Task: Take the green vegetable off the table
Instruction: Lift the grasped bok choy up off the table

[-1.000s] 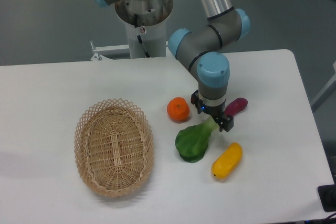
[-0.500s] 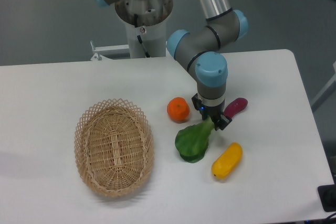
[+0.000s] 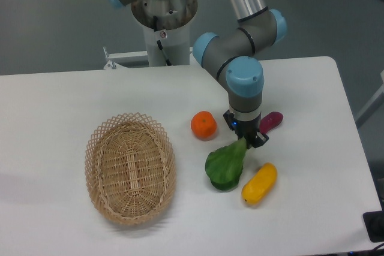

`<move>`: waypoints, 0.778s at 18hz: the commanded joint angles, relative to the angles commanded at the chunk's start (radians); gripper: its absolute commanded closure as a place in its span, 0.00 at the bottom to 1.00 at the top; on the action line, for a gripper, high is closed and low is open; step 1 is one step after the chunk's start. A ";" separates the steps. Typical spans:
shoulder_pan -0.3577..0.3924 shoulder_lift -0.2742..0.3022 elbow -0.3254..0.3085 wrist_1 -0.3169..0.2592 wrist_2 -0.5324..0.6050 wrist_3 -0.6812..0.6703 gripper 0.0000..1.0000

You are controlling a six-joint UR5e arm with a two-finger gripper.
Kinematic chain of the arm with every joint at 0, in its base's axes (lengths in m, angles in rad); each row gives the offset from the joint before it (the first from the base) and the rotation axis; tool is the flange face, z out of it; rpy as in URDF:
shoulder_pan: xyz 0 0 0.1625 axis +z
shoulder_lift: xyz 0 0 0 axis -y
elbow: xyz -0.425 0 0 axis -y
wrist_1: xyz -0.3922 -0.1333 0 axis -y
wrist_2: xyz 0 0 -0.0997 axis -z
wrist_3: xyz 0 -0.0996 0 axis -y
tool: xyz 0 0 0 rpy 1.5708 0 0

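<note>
Green vegetable [image 3: 226, 166]: one, stem in the end effector [image 3: 247, 138].

bright even overhead light | soft faint shadows | sharp focus

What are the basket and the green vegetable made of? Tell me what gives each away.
Basket: looks like woven wicker or rattan, tan and matte, with an open lattice rim. Green vegetable: probably moulded plastic or rubber, smooth with a slight sheen; a toy, held at its stem by the gripper.
</note>
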 joint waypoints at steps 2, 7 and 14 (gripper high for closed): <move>0.021 0.021 0.015 -0.003 -0.084 -0.002 0.65; 0.048 0.065 0.040 -0.028 -0.233 -0.035 0.65; 0.089 0.118 0.130 -0.080 -0.330 -0.121 0.64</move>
